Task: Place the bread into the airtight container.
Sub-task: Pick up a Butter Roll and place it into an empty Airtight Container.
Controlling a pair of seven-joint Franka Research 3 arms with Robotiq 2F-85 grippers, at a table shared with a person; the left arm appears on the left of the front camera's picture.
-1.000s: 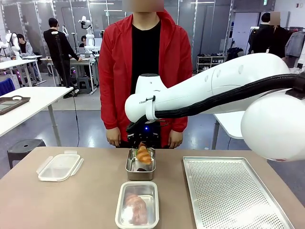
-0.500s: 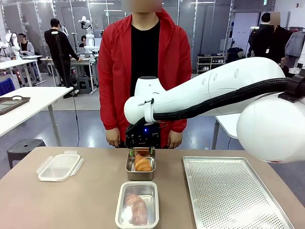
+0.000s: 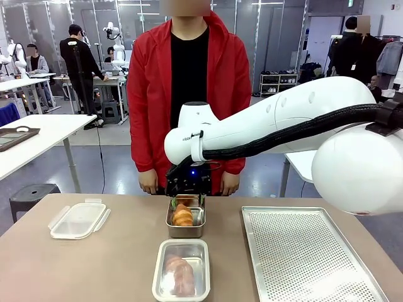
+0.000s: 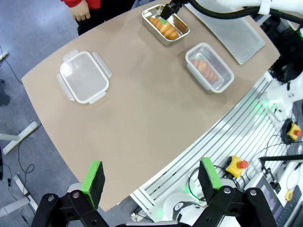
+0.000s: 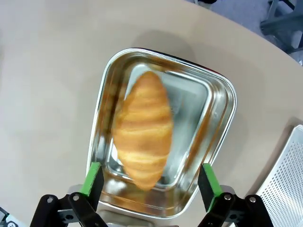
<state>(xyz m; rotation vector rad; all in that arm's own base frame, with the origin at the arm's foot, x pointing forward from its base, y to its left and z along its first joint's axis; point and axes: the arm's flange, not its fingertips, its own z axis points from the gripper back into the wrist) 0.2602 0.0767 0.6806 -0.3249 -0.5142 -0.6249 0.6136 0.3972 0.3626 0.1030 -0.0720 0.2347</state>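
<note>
Over on the left of the worktop lies a clear plastic lid, flat and well apart from everything else. Toward the middle, nearer the robot, sits the airtight container, open-topped, with one piece of bread already lying in it. Just beyond it, toward the person in the red jacket, is a steel pan, and the bread that matters now lies lengthwise in that pan, a golden croissant-like loaf resting on the shiny bottom. The right hand hangs right over it with its green pads spread wide to either side, gripping nothing. The left hand is high above the near edge of the worktop, also spread wide and empty. To the right a perforated tray lies bare. That bread looks light and soft, with a flaky crust that would dent or shed crumbs under a hard squeeze, so I'd take it gently across its thick middle, pads on the long flanks, rather than by a tapered end, which could tear.
</note>
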